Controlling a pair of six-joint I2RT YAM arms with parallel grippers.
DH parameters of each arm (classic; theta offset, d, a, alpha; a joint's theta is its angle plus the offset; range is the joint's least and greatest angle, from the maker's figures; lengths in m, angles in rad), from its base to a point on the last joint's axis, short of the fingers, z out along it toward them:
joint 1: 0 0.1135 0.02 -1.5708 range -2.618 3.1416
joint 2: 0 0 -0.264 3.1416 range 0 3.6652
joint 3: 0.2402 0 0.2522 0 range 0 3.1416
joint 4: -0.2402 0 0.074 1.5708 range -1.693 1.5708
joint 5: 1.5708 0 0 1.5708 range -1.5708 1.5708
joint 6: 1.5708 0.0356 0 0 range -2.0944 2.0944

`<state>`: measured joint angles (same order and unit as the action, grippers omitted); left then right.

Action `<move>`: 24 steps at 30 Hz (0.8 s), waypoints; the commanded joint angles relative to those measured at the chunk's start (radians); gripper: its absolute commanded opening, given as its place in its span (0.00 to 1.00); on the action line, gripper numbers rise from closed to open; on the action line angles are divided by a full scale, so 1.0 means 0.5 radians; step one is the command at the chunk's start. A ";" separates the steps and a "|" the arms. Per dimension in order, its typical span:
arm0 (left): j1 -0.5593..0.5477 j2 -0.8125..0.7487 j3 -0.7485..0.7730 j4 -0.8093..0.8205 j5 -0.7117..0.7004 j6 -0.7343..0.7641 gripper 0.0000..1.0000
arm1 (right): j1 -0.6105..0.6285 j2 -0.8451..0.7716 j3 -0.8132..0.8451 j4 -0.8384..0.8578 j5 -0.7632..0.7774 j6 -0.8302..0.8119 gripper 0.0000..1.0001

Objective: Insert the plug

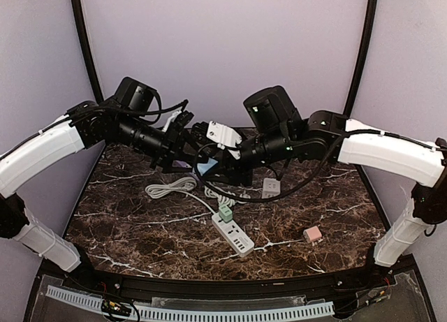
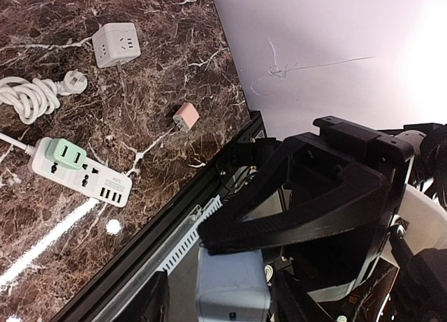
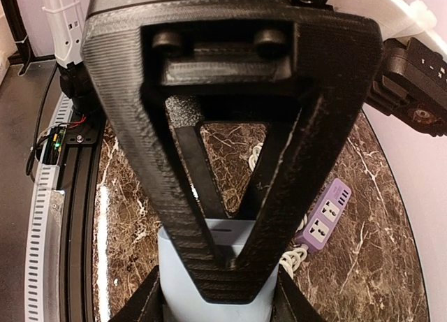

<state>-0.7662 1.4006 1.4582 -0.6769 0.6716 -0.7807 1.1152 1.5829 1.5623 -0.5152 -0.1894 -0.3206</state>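
A light blue plug [image 1: 204,168] hangs in the air above the back middle of the table, between the two arms. My right gripper [image 3: 220,309] is shut on it, its fingers pressed to both sides of the plug [image 3: 179,270]. My left gripper [image 2: 220,302] straddles the same plug [image 2: 234,287] from the other side, still open, with a gap showing beside its left finger [image 2: 150,304]. The white power strip [image 1: 232,235] lies on the table in front, with a green adapter [image 1: 225,214] plugged into its far end.
A pink plug [image 1: 312,233] lies at the right front and a white cube socket [image 1: 271,188] further back. A coiled white cable [image 1: 167,189] lies left of the strip. A purple power strip [image 3: 326,217] sits beneath the grippers. Purple walls enclose the marble table [image 1: 140,224].
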 commanded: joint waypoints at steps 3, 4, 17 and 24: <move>-0.014 -0.023 -0.032 0.059 0.023 -0.035 0.48 | 0.030 0.031 0.080 0.027 0.058 -0.014 0.00; -0.016 -0.022 -0.034 0.064 0.026 -0.038 0.48 | 0.031 0.033 0.084 0.027 0.071 -0.015 0.00; -0.023 -0.042 -0.071 0.104 0.054 -0.064 0.36 | 0.048 0.088 0.139 0.007 0.133 -0.026 0.00; -0.021 -0.044 -0.085 0.124 0.076 -0.073 0.05 | 0.059 0.105 0.151 0.007 0.182 -0.022 0.00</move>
<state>-0.7704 1.4002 1.4311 -0.6392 0.6819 -0.8082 1.1282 1.6188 1.6062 -0.5404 -0.1272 -0.3244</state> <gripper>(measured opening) 0.254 0.417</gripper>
